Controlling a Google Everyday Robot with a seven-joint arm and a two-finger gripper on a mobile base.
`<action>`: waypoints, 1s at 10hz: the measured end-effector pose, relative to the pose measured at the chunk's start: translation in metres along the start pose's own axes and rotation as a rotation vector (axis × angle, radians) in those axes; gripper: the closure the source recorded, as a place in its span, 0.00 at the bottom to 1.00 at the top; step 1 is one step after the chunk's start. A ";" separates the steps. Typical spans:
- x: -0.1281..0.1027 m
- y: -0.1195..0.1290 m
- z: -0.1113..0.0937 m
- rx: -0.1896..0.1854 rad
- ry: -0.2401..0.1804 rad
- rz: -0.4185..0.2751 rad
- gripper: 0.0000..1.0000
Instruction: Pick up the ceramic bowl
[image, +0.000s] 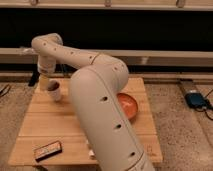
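Observation:
The ceramic bowl (128, 105) is orange-red and glossy. It sits on the right part of the wooden table (55, 125), and my arm (100, 100) hides its left side. My gripper (44, 82) hangs at the far left back of the table, well away from the bowl. It is just left of and above a small pale cup (54, 91) with a dark inside.
A dark flat rectangular object (47, 150) lies near the table's front left edge. A blue device (196, 99) with a cable lies on the floor to the right. A low ledge and a dark wall run behind the table.

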 end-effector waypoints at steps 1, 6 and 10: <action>0.000 0.000 0.000 0.000 0.000 0.000 0.25; 0.000 0.000 0.000 0.000 0.000 0.000 0.25; 0.000 0.000 0.000 0.000 0.000 0.000 0.25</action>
